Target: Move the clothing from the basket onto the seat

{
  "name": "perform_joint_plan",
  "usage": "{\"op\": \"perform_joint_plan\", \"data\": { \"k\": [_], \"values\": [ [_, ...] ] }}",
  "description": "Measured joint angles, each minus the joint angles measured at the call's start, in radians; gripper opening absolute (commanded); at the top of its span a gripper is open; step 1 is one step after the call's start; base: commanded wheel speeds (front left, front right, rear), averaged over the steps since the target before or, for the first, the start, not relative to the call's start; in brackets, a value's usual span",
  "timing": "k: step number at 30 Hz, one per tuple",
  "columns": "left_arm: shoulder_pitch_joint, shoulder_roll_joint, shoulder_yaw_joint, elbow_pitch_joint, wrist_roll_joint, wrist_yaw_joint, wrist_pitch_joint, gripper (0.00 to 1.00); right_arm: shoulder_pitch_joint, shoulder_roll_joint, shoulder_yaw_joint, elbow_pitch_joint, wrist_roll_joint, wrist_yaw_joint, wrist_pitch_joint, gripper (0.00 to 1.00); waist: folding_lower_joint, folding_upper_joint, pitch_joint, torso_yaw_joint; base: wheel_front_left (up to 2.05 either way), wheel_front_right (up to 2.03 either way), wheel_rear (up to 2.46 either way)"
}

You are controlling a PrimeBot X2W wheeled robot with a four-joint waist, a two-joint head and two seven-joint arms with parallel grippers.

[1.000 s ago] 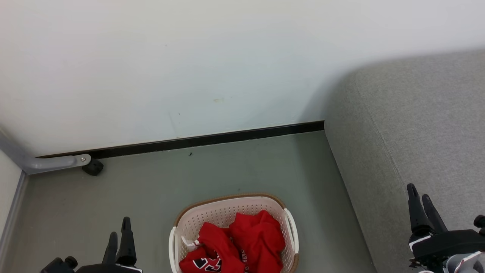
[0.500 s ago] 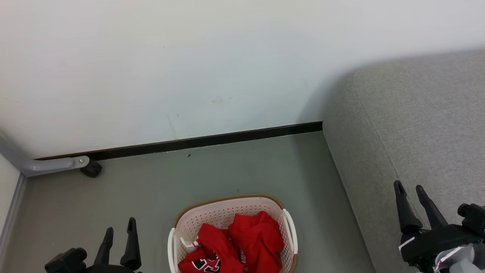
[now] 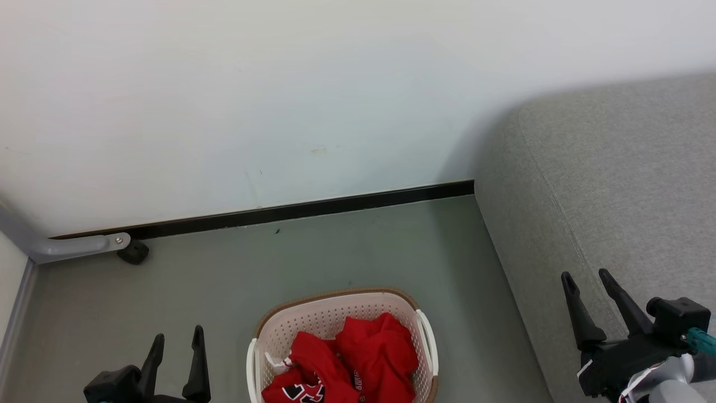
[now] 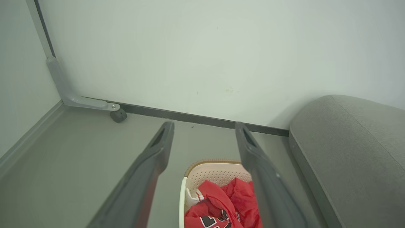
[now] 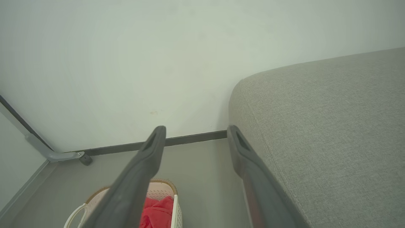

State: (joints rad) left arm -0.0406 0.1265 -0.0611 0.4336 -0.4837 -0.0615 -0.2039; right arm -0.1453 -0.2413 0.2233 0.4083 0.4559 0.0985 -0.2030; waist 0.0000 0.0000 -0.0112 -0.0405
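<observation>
Matt perforated plastic basket (image 3: 330, 314), soft cloth clothing (image 3: 376, 354), woven fabric seat (image 3: 615, 179) at my right, smooth matt floor (image 3: 224, 280).

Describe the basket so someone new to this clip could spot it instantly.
Start at the big grey seat on the right; on the floor left of it stands the basket. It alone is cream, perforated, brown-rimmed, and holds red clothing.

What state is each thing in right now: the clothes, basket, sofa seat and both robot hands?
basket: upright on the floor.
clothing: crumpled in a heap inside the basket.
seat: no clothing on the part in view.
left hand: open, holding nothing.
right hand: open, holding nothing.
</observation>
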Motion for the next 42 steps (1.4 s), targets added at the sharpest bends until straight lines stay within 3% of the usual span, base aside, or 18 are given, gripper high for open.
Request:
{"op": "perform_joint_plan", "data": {
  "k": [13, 42],
  "values": [
    [0.000, 0.001, 0.010, 0.022, 0.184, 0.000, -0.045, 1.00, -0.010, -0.008, 0.049, 0.037, -0.166, 0.007, -0.046, 1.00, 0.0000, 0.0000, 0.000, -0.003, 0.00, 0.00, 0.00],
    [0.002, -0.004, 0.056, 0.019, 0.206, -0.019, -0.045, 1.00, -0.019, 0.003, 0.023, 0.027, -0.184, 0.016, -0.046, 1.00, 0.0000, 0.0000, 0.048, -0.004, 0.00, 0.00, 0.00]
  ]
}}
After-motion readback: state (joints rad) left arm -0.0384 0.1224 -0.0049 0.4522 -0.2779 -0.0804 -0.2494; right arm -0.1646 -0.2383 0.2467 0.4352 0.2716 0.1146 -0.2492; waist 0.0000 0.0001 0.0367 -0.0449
